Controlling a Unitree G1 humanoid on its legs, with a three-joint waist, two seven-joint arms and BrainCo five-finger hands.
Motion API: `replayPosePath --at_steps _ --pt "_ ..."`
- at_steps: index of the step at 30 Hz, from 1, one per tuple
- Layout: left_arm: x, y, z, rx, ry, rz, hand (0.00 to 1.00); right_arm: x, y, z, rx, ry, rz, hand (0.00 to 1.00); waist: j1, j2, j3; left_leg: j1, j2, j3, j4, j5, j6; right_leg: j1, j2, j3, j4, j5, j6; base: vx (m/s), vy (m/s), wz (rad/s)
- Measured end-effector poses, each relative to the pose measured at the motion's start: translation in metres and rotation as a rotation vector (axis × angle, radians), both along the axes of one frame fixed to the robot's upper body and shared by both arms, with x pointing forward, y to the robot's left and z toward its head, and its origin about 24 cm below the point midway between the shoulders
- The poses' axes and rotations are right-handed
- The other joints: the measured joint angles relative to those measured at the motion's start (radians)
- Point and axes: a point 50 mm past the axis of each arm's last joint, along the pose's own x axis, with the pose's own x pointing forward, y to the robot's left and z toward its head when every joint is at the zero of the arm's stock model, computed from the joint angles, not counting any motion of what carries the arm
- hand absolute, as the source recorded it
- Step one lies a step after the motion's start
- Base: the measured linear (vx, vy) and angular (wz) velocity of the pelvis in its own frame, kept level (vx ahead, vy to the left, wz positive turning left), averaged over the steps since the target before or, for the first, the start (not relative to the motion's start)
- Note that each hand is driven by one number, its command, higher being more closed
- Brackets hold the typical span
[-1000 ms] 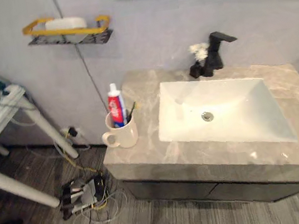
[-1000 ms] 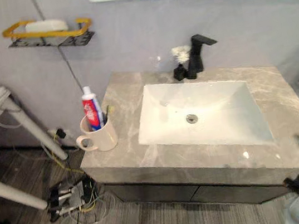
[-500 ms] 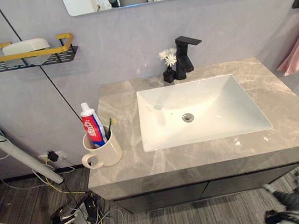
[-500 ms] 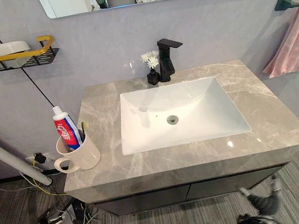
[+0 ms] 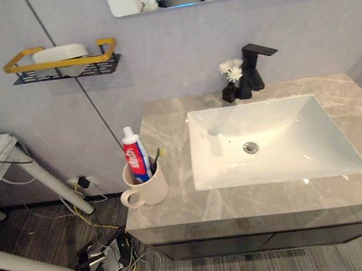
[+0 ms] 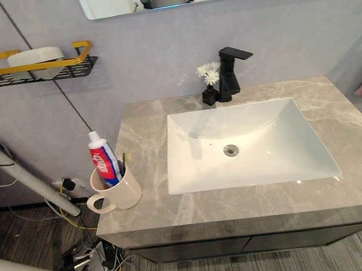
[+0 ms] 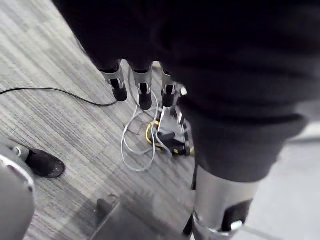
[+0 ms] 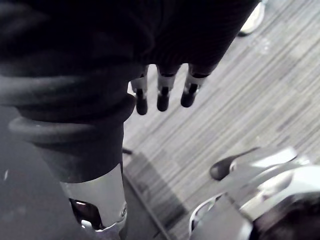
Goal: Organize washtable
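Our left hand (image 7: 144, 94) hangs over the grey striped floor (image 7: 60, 135) with straight fingers and holds nothing. High on the wall, far left of the white square sink (image 5: 292, 149), a black wire shelf with a yellow rail (image 5: 61, 63) holds a white soap box (image 5: 59, 53). Just left of the sink, a cream mug (image 5: 146, 187) with a red and white toothpaste tube (image 5: 135, 157) stands on the grey stone worktop (image 5: 179, 211). Behind the sink, a little black vase of white flowers (image 5: 232, 73) stands beside a black tap (image 5: 252, 67). Our right hand (image 8: 163, 97) hangs loose and empty.

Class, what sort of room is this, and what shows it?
Most likely a bathroom: a white rectangular sink set in a grey marble countertop, a black tap, and a cream mug holding toothpaste.
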Motion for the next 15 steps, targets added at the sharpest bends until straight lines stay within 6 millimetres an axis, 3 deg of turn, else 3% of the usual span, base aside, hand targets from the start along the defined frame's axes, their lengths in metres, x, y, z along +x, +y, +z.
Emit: replayPosePath --at_steps 3,4,6,8,9,11,15 --pt "0.013 0.029 0.02 0.103 -0.125 0.163 1.0 0.021 0.006 0.0 0.003 -0.036 0.085 0.0 0.005 -0.013 0.006 0.0 -0.004 -0.043 0.0 0.007 0.005 0.025 -0.003 -0.053 -0.002 -0.011 -0.001 0.0 -0.03 0.47" --pt "0.025 0.043 0.035 0.171 -0.216 0.22 1.0 0.027 0.008 0.0 0.005 -0.049 0.113 0.0 0.01 -0.019 -0.001 -0.013 -0.003 -0.056 0.0 0.003 -0.001 0.025 -0.003 -0.065 0.0 -0.012 -0.002 -0.02 -0.033 0.37" --pt "0.049 0.065 0.073 0.306 -0.4 0.27 1.0 0.035 0.01 0.001 0.002 -0.064 0.146 0.0 0.032 -0.024 0.0 -0.025 -0.003 -0.062 0.0 -0.001 0.002 0.021 -0.004 -0.08 -0.002 -0.012 -0.002 -0.01 -0.015 0.29" --pt "0.071 0.087 0.135 0.519 -0.653 0.299 1.0 0.036 0.01 0.001 -0.007 -0.062 0.164 0.0 0.03 -0.029 -0.003 -0.039 -0.011 -0.094 0.0 0.0 0.003 0.026 -0.011 -0.113 0.0 -0.012 -0.002 0.03 0.001 0.42" --pt "0.074 0.09 0.152 0.569 -0.714 0.3 1.0 0.036 0.01 0.001 -0.007 -0.062 0.166 0.0 0.03 -0.03 -0.003 -0.042 -0.013 -0.101 0.0 0.003 0.001 0.026 -0.014 -0.119 0.002 -0.012 -0.002 0.05 0.018 0.38" --pt "0.082 0.091 0.205 0.729 -0.904 0.276 1.0 0.037 0.011 0.001 -0.004 -0.061 0.172 0.0 0.031 -0.035 -0.009 -0.052 -0.026 -0.129 0.001 0.014 0.013 0.029 -0.023 -0.139 0.006 -0.009 0.0 0.08 0.036 0.39" --pt "0.09 0.076 0.253 0.851 -1.085 0.201 1.0 0.041 0.015 0.0 0.006 -0.065 0.2 0.0 0.034 -0.035 -0.009 -0.052 -0.04 -0.178 0.007 0.024 0.024 0.048 -0.035 -0.176 0.02 -0.006 0.001 0.08 0.031 0.41"
